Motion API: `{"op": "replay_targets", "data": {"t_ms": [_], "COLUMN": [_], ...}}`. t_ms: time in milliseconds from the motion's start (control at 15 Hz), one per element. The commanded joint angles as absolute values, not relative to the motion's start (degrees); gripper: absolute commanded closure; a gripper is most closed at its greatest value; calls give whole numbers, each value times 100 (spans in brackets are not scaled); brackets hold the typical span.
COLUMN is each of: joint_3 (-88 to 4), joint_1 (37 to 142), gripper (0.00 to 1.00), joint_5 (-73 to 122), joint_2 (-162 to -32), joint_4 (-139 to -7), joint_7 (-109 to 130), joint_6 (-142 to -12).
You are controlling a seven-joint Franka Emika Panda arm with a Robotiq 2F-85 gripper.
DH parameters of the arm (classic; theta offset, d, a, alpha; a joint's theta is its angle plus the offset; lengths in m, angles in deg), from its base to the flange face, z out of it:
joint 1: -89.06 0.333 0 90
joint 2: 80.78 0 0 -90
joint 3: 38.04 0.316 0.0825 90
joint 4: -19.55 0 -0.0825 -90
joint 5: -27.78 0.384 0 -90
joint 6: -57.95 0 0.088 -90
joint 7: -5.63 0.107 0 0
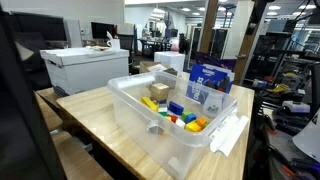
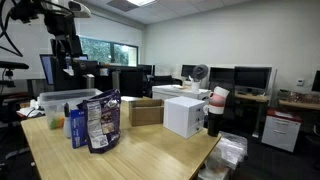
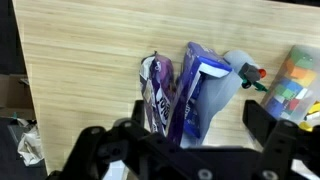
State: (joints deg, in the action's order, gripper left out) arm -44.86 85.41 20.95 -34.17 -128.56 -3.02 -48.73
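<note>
Office lab, wooden bench (image 3: 80, 60). My tool (image 3: 197, 118): jaws apart, empty, high above two bags (image 3: 195, 85) standing beside the bin (image 1: 135, 115). Risk, I judge: an off-centre descent could topple the light bags.

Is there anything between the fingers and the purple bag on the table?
Nothing visible. The open fingers hang well above the purple bag with only air between; a blue bag stands close beside it.

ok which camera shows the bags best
An exterior view, where the bags stand upright and close with nothing in front. In an exterior view the bags are small, at the far side of the clear bin. The wrist view looks down on the bags, showing their printed faces at an angle.
</note>
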Motion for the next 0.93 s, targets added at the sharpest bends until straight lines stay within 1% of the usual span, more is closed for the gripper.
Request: {"op": "replay_targets", "data": {"t_ms": [0, 867], "joint_3": [-4483, -4450], "joint_1": [8540, 8515], "gripper": [0, 0], "joint_5": [2098, 2061], "joint_2": [-3421, -3416], "joint_4": [-12842, -12867], "joint_7": [-302, -248], "joint_6": [-4857, -4907]}}
